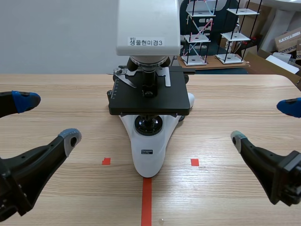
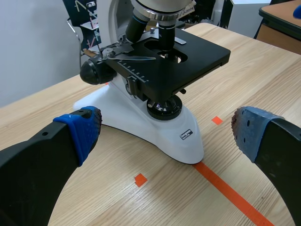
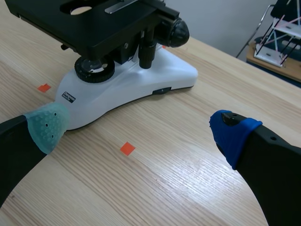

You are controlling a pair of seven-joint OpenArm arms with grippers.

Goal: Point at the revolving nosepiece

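A white microscope [image 1: 148,153] with a black stage [image 1: 149,96] stands at the table's middle. Its revolving nosepiece [image 1: 146,62] sits under the white head, with black objective lenses [image 2: 165,29] pointing down at the stage. My left gripper [image 1: 44,120] is open, low at the left, well apart from the microscope. In the left wrist view the microscope base [image 2: 186,141] lies ahead between my fingertips [image 2: 81,127]. My right gripper [image 1: 265,122] is open at the right, also apart. In the right wrist view the base [image 3: 141,89] lies ahead of it, toward the green-padded finger; the nosepiece is out of that view.
Orange-red tape marks [image 1: 146,200] lie on the wooden table in front of the microscope. Behind the table at the back right stand white model racks [image 1: 200,33] and cardboard boxes [image 1: 287,42]. A focus knob [image 3: 178,31] sticks out from the microscope's side.
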